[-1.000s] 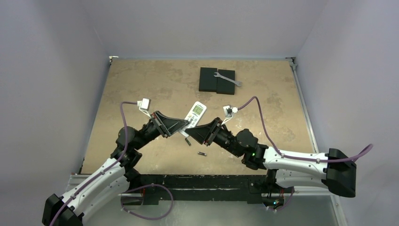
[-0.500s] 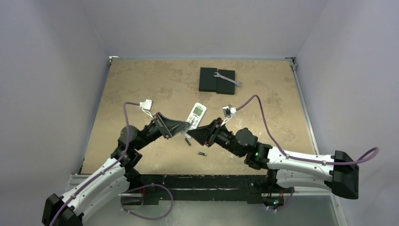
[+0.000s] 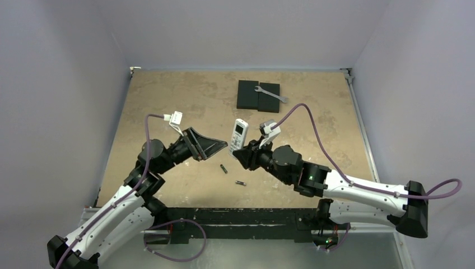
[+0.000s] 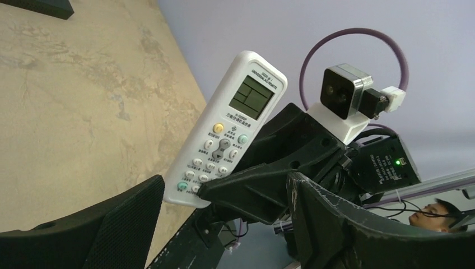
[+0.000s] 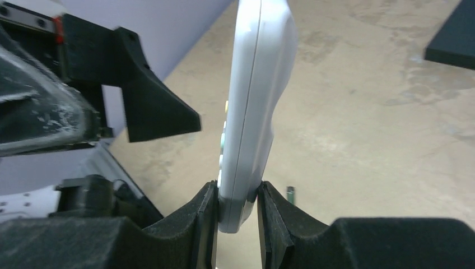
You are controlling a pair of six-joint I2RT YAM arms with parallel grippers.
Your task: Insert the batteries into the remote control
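Your right gripper (image 5: 238, 208) is clamped on the lower end of the remote control (image 5: 255, 112), which is held up off the desk (image 3: 168, 101) at the centre of the top view. Your left gripper (image 3: 222, 151) stands wide open just to its left and holds nothing. The batteries (image 3: 224, 168) lie loose on the desk just below the grippers, a little apart.

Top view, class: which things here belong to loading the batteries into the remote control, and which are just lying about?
For the job:
- remote control, clamped in the right gripper
- two batteries, lying loose

Just lying about:
- black blocks
- silver wrench, resting on the blocks
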